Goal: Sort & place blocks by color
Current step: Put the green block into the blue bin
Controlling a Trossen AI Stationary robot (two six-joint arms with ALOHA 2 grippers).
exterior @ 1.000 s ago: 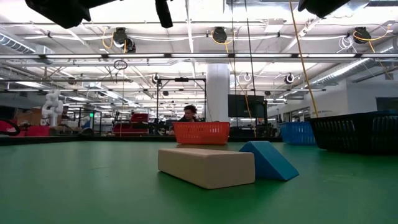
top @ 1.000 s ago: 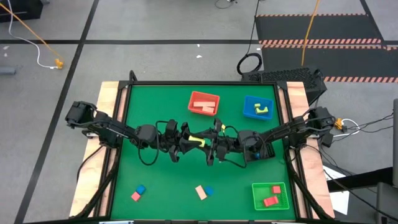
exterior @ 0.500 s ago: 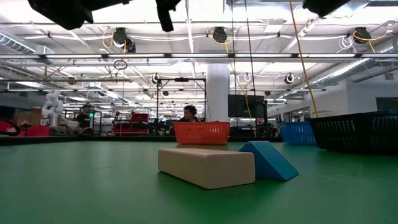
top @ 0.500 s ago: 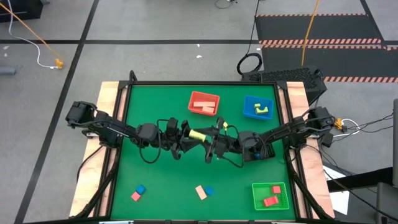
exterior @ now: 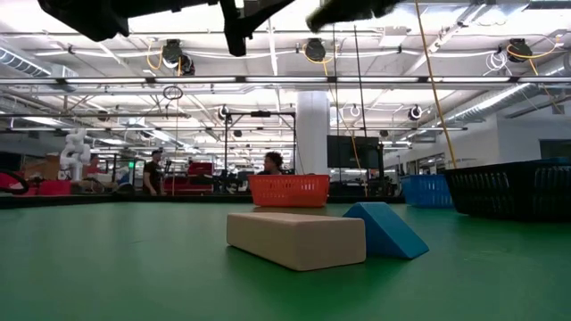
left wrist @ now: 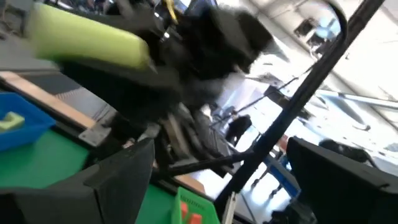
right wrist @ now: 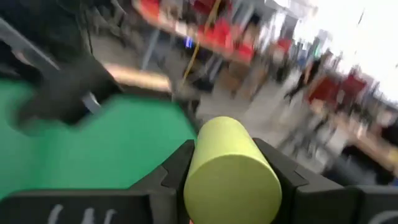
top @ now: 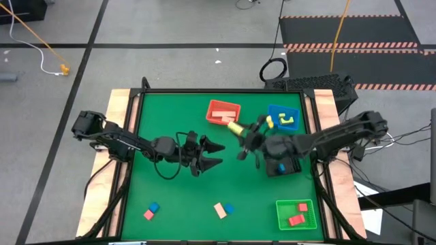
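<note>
Lifted clear of the left tool (top: pixel 212 154), whose fingers now stand apart, a yellow-green cylinder block (top: pixel 236 128) rides clamped in the right tool (top: pixel 246 133) above the desk (top: pixel 163 184), best carried level and released low inside the blue tray (top: pixel 275 123).

Cylinder (top: pixel 235 128) between two trays (top: pixel 223 112) (top: pixel 283 117) — aloft

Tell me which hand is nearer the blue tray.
Right. The right hand, shut on a yellow-green block, hangs just beside the blue tray, between it and the red tray. The left hand is open at mid-table, farther off.
</note>
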